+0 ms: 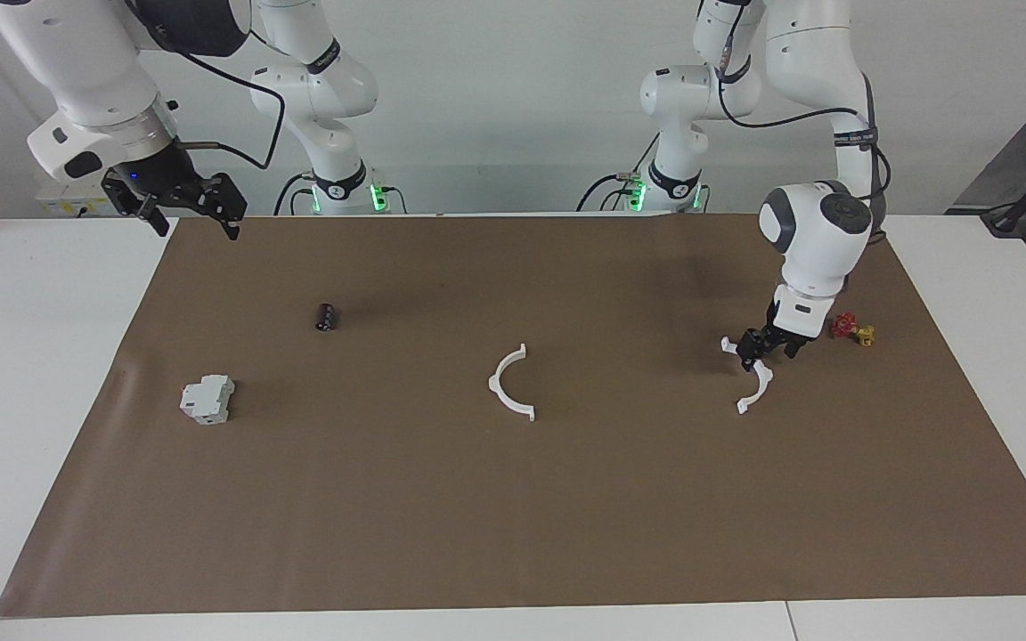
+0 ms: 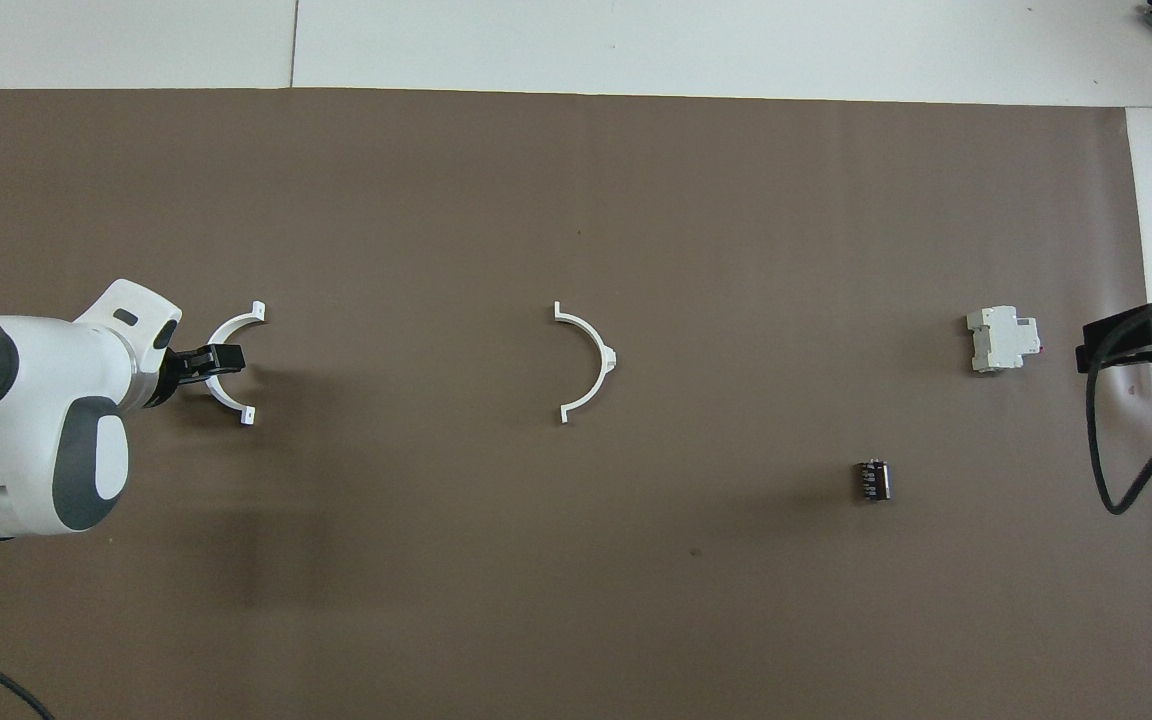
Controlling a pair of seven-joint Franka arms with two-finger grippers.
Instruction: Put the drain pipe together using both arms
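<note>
The drain pipe lies as two separate white half-rings on the brown mat. One half-ring point(image 1: 502, 385) point(image 2: 596, 370) lies near the mat's middle. The other half-ring point(image 1: 755, 390) point(image 2: 236, 405) lies toward the left arm's end. My left gripper point(image 1: 762, 349) point(image 2: 216, 358) is down at this second piece, open, with its fingers astride the thin arc. My right gripper point(image 1: 197, 227) point(image 2: 1151, 338) hangs open and empty in the air over the mat's edge at the right arm's end.
A grey-white boxy block point(image 1: 207, 398) point(image 2: 1003, 340) and a small black cylinder point(image 1: 326, 317) point(image 2: 873, 479) lie toward the right arm's end. A small red and yellow part point(image 1: 853, 331) lies beside the left gripper. The brown mat point(image 1: 513, 516) covers most of the table.
</note>
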